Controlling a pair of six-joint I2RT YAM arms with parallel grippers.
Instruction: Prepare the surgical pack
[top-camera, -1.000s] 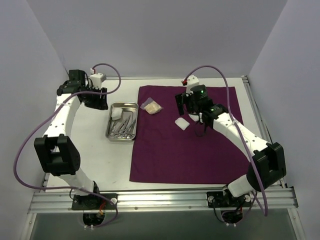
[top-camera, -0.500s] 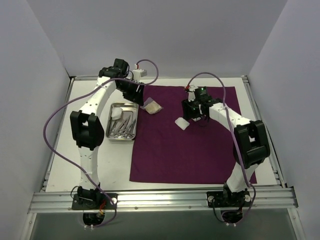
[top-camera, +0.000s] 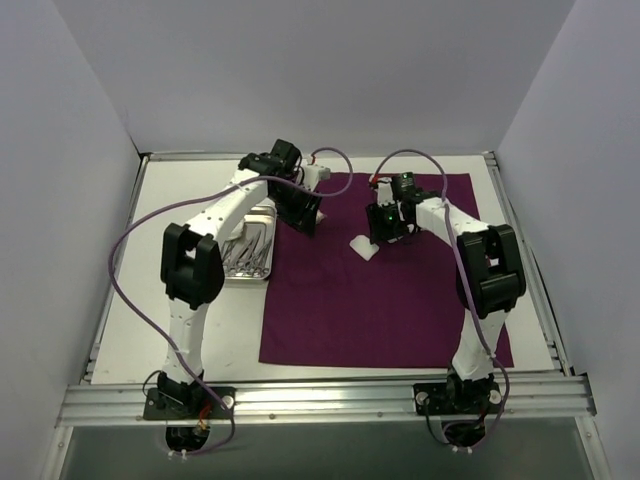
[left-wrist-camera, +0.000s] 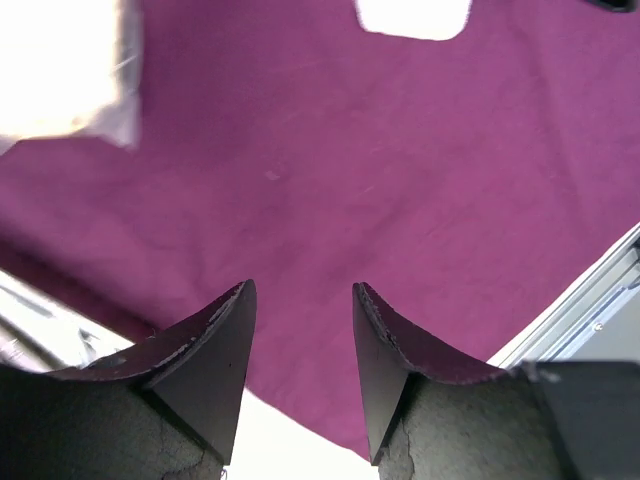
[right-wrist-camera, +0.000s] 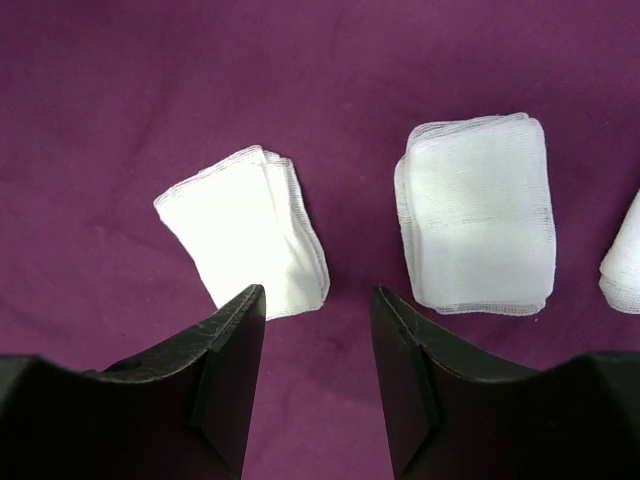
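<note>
The dark purple cloth lies spread across the middle of the table. At its left edge stands the steel tray with thin metal instruments, partly covered by my left arm. My left gripper hangs over the cloth's back-left part, open and empty, with a pale packet ahead on the left. My right gripper is low over the cloth, open, its tips between two white gauze pads. Another pad shows at the right edge. One gauze pad shows from above.
White table surrounds the cloth, with grey walls on three sides. A metal rail runs along the near edge by the arm bases. Purple cables loop off both arms.
My left arm has swung from the table's back left across to the cloth's back-left part, covering the packet from above. My right gripper's jaws have narrowed and it has dropped lower.
</note>
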